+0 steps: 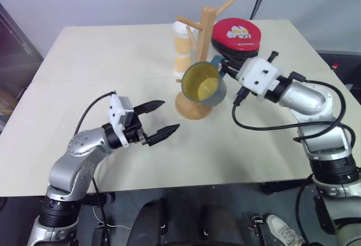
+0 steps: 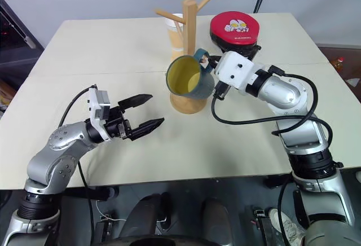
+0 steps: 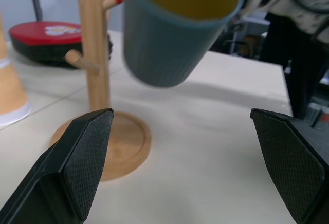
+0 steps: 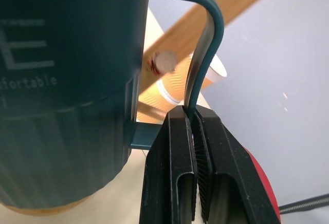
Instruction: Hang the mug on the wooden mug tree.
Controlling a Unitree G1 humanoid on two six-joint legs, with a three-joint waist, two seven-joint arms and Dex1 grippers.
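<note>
The dark teal mug [image 1: 203, 85], yellow inside, hangs tilted in the air right in front of the wooden mug tree [image 1: 207, 25], its mouth turned toward me. My right gripper [image 4: 193, 126] is shut on the mug's loop handle [image 4: 205, 44]. Through the handle loop I see the red-tipped peg [image 4: 163, 62] of the tree, close behind it. My left gripper [image 1: 169, 115] stands open above the table to the left of the tree's round base [image 1: 189, 109], holding nothing. Its fingers [image 3: 77, 162] frame the base and the mug's underside.
A tall orange-and-white paper cup stack [image 1: 182, 45] stands just left of the tree. A red round lidded object [image 1: 237, 36] on a black base sits behind my right gripper. The beige table [image 1: 84, 60] stretches wide to the left and front.
</note>
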